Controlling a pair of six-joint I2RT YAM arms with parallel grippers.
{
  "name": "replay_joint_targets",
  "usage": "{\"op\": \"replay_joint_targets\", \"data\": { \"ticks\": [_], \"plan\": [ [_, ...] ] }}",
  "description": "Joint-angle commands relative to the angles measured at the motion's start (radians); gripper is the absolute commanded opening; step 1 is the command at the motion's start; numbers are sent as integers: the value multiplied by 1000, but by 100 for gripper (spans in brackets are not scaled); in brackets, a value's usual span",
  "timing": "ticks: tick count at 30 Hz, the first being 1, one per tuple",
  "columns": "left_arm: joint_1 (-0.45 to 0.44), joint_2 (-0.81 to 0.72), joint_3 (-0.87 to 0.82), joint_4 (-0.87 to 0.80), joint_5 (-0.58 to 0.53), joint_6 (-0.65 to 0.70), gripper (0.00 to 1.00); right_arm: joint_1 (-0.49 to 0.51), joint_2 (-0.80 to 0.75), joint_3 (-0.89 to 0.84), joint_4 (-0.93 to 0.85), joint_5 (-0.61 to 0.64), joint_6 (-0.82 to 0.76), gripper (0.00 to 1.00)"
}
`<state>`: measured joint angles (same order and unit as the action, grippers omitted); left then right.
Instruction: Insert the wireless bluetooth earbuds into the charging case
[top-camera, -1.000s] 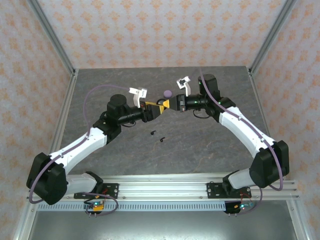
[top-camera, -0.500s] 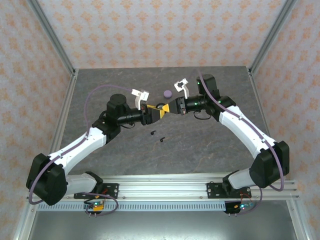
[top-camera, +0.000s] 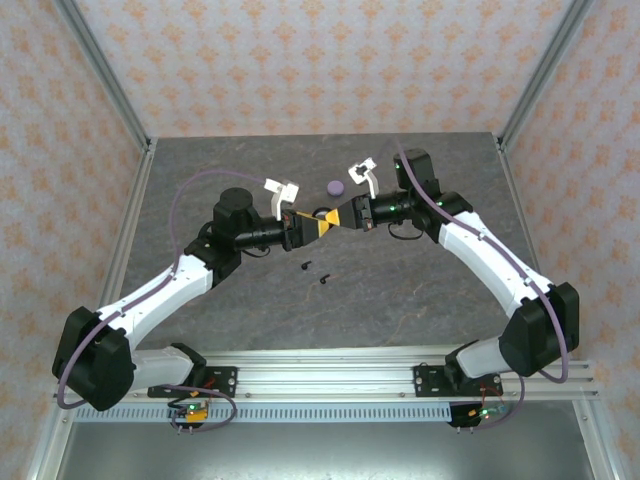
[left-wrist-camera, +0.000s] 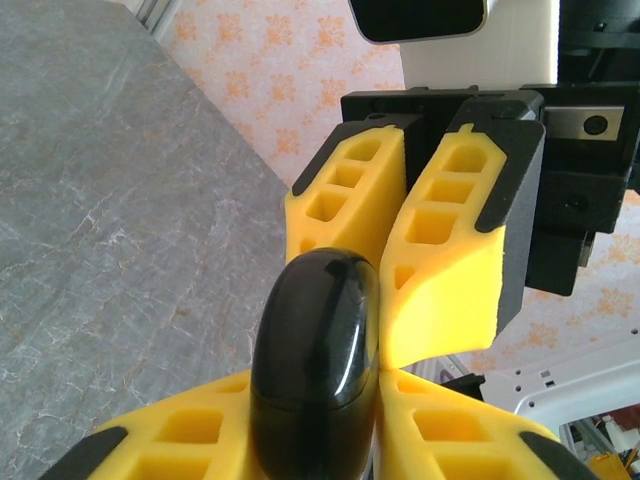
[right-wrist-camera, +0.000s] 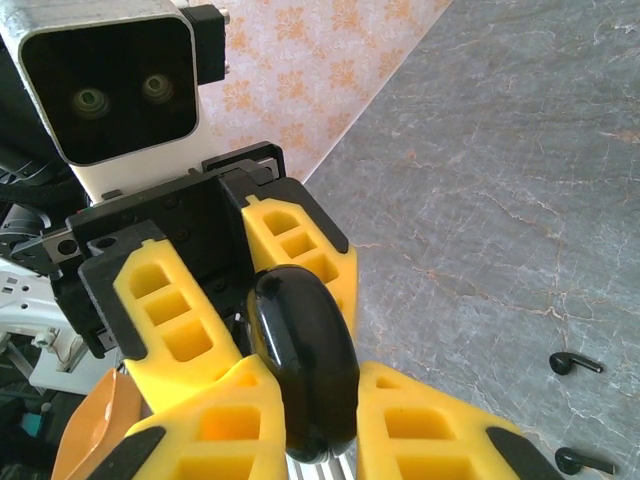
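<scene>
A glossy black round charging case (top-camera: 328, 214) hangs above the middle of the table, and both grippers grip it from opposite sides. My left gripper (top-camera: 317, 223) is shut on the case (left-wrist-camera: 315, 370), with the right gripper's yellow fingers (left-wrist-camera: 445, 270) just beyond it. My right gripper (top-camera: 341, 215) is shut on the same case (right-wrist-camera: 305, 370), facing the left gripper's fingers (right-wrist-camera: 170, 320). Two black earbuds (top-camera: 307, 265) (top-camera: 323, 279) lie on the table below the grippers. The right wrist view shows them at lower right (right-wrist-camera: 575, 363) (right-wrist-camera: 583, 461).
A pale lavender round case (top-camera: 336, 186) lies on the grey stone-patterned table (top-camera: 420, 300) just behind the grippers. Patterned walls with metal corner posts enclose the table. The aluminium rail (top-camera: 330, 375) carrying the arm bases runs along the near edge.
My left gripper's jaws have shut onto the black case that the right gripper holds. Both grippers have shifted slightly since a second ago.
</scene>
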<state>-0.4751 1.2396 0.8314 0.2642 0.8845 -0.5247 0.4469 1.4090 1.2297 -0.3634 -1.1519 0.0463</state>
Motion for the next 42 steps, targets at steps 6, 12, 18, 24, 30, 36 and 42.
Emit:
{"op": "replay_joint_targets", "data": {
  "ticks": [6, 12, 18, 24, 30, 36, 42],
  "plan": [
    [8, -14, 23, 64, -33, 2, 14, 16, -36, 27, -56, -42, -50, 17],
    [7, -17, 25, 74, -33, -4, 24, 24, -35, 27, -90, -52, -81, 16],
    [7, -13, 34, 75, -33, -4, 26, 30, -35, 26, -127, -65, -115, 15],
    [-2, -9, 49, 17, -44, 60, 15, 34, -40, 27, -143, -51, -121, 21],
    [-18, -13, 37, -12, -77, 159, 16, 34, -82, 15, -131, 62, -80, 45],
    [-27, -15, -52, 161, -130, 229, 16, 34, -122, 7, -134, 196, -46, 56],
    [-43, -9, -51, 170, -117, 319, 15, 35, -110, 22, -153, 250, -41, 58]
  ]
}}
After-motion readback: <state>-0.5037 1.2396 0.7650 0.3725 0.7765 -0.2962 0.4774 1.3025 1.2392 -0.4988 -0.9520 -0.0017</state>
